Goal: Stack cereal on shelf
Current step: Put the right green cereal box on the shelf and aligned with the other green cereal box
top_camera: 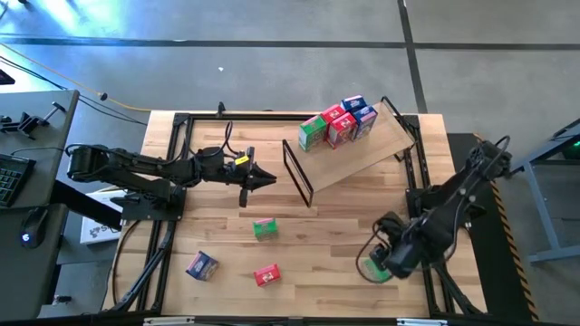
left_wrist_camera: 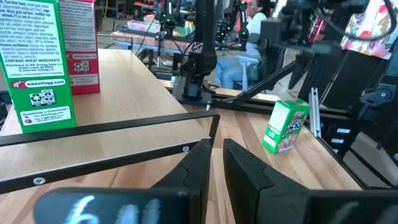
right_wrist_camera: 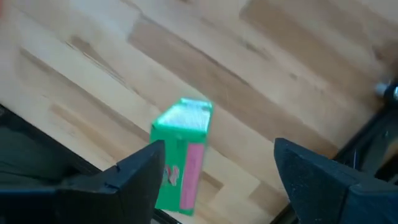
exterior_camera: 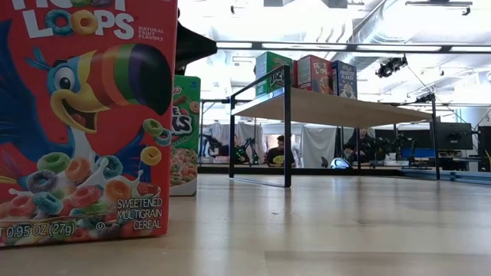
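The wooden shelf (top_camera: 362,152) stands tilted on its black wire frame at the far right. Green (top_camera: 313,133), red (top_camera: 341,127) and blue (top_camera: 362,116) cereal boxes stand on it. A green box (top_camera: 265,228), a blue box (top_camera: 201,264) and a red box (top_camera: 266,274) sit on the table. My right gripper (top_camera: 379,263) is open above another green box (right_wrist_camera: 181,155) near the table's right front; its fingers are still well above the box. My left gripper (top_camera: 265,178) is shut and empty, held level just left of the shelf frame.
The shelf's black frame bar (left_wrist_camera: 112,127) lies right in front of my left gripper's fingertips. Black rails run along the table's left and right edges (top_camera: 168,181). In the low view the red box (exterior_camera: 84,123) fills the near left. People sit in the room behind (exterior_camera: 280,149).
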Motion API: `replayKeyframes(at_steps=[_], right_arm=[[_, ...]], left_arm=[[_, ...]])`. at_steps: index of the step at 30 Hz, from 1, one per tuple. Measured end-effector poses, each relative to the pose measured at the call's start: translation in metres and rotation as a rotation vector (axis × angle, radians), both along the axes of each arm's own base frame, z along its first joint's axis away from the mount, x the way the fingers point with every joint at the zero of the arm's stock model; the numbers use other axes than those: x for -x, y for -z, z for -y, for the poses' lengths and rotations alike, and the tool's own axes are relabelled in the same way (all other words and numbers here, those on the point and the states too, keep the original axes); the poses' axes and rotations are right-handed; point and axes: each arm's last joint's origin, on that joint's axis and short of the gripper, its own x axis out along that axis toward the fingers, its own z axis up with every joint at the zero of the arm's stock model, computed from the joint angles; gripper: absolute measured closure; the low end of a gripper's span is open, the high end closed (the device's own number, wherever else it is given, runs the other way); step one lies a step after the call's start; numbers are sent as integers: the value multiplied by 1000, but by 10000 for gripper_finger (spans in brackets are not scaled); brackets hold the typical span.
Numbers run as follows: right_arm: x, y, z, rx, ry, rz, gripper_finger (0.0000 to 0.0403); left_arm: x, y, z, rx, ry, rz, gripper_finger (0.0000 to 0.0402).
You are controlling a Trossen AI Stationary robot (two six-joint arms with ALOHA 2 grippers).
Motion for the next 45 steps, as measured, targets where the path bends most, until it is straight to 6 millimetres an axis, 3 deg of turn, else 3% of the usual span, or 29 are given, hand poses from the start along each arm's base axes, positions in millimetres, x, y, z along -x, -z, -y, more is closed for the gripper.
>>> replayKeyframes(at_steps=[6, 14, 25, 29, 38, 45], right_arm=[[-5, 19, -19, -4, 29, -72, 119], [-16, 26, -31, -70, 78, -24, 119], [-25, 54, -45, -63, 55, -187, 121], [-26, 55, -46, -68, 55, -185, 148], [-27, 53, -46, -90, 43, -173, 255], [-35, 30, -22, -96, -109, -100, 267]], left_arm=[[0, 0, 0, 12, -1, -1, 367], [0, 0, 0, 29, -1, -6, 367], [0, 2, 0, 28, -1, -22, 367], [0, 2, 0, 28, -1, -23, 367], [0, 2, 0, 29, -1, -25, 367], [0, 2, 0, 30, -1, -25, 367]])
